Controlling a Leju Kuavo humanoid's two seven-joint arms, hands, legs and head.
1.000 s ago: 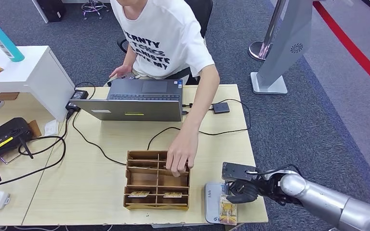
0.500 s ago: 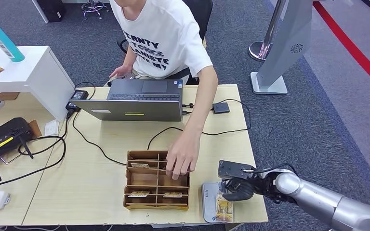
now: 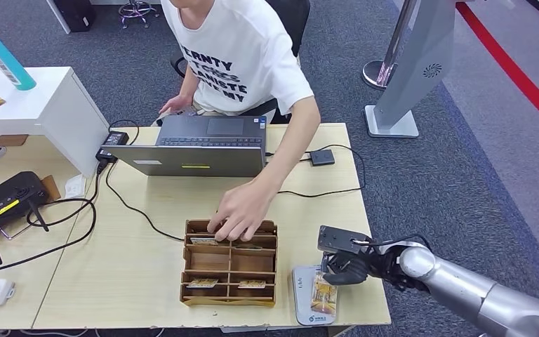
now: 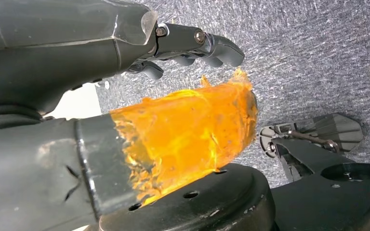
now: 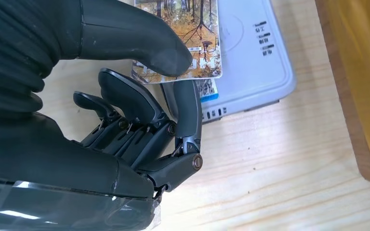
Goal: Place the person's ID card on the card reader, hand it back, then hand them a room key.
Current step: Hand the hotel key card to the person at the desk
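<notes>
A robot's right hand [image 3: 347, 269] reaches in over the near right corner of a pale wooden table [image 3: 133, 274], its thumb and fingers [image 5: 185, 113] pinching the edge of an ID card [image 3: 324, 292] printed with an autumn forest scene. The card lies on a flat grey card reader [image 3: 303, 300] at the table's front edge, just right of a brown wooden tray [image 3: 230, 264] divided into compartments. Several compartments hold cards [image 3: 202, 283]. Across the table sits a person [image 3: 235, 56] in a white printed T-shirt, one hand [image 3: 236, 211] reaching down into the tray's far row, the other at an open grey laptop [image 3: 196, 146]. Black cables [image 3: 137, 214] trail across the tabletop toward a black router [image 3: 5, 200] on the left. The robot's left hand [image 4: 125, 67] hangs over grey carpet [image 4: 318, 57], its dark fingers extended and holding nothing, the thumb wrapped in orange tape.
</notes>
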